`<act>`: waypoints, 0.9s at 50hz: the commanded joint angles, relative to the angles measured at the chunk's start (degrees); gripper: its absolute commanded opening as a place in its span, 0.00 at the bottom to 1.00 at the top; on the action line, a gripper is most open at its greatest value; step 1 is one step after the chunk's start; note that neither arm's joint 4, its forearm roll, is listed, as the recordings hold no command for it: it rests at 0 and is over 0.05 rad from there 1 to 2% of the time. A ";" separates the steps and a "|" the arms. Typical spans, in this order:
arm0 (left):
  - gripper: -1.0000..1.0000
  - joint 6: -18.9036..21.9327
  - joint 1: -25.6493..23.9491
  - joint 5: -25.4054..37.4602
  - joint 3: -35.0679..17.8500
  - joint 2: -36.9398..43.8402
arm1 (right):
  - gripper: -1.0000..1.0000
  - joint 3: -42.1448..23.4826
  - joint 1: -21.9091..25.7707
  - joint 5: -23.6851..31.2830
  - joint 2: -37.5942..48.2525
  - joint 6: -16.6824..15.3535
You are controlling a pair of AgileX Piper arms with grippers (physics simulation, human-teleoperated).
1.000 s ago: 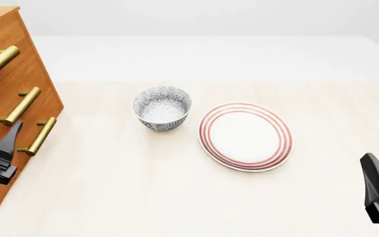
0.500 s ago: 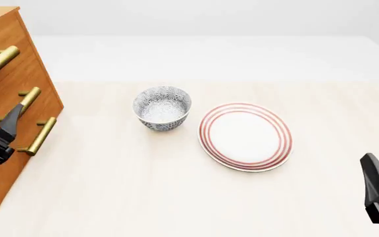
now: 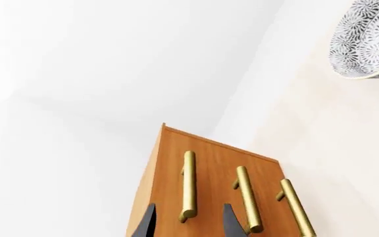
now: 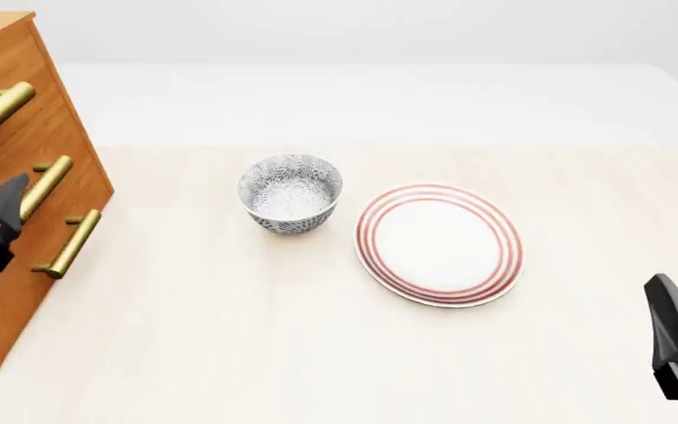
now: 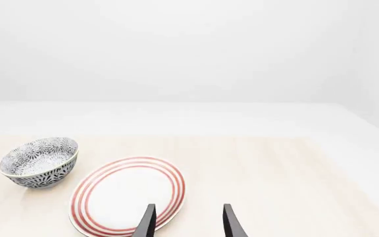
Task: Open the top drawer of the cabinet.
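1. The cabinet (image 4: 15, 177) stands at the bench's (image 4: 315, 336) far left edge; its top drawer (image 4: 3, 84) sits shut, flush with the two below.
2. The left tool (image 3: 186, 222) hangs before the cabinet front, fingers (image 3: 144, 224) spread either side of the top handle's (image 3: 188, 185) end, not touching it.
3. The right tool (image 5: 186, 222) is open and holds nothing, near the right edge, well to the right of the plate (image 5: 127, 195).
4. The bowl (image 4: 290, 193) sits just left of the plate.

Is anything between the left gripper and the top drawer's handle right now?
Nothing visible. In the left wrist view the left gripper is open with the top drawer handle lined up between its fingertips. The bowl and plate sit well off to the side.
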 commanded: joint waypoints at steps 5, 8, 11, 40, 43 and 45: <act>1.00 4.84 0.16 -8.82 0.17 7.31 | 1.00 0.00 0.00 -0.01 -0.01 -0.01; 1.00 7.91 0.33 -15.08 2.25 11.00 | 1.00 0.00 0.00 0.00 0.00 -0.02; 1.00 8.58 -0.52 -17.81 2.51 13.45 | 1.00 0.00 -0.01 0.00 0.00 -0.01; 1.00 14.94 4.41 -35.92 5.16 26.48 | 1.00 0.00 -0.02 0.00 0.00 0.04; 1.00 15.21 5.10 -37.24 5.06 28.21 | 1.00 0.00 -0.01 0.00 0.00 0.02; 1.00 15.23 5.50 -37.56 4.84 28.83 | 1.00 0.00 -0.02 0.00 0.00 0.01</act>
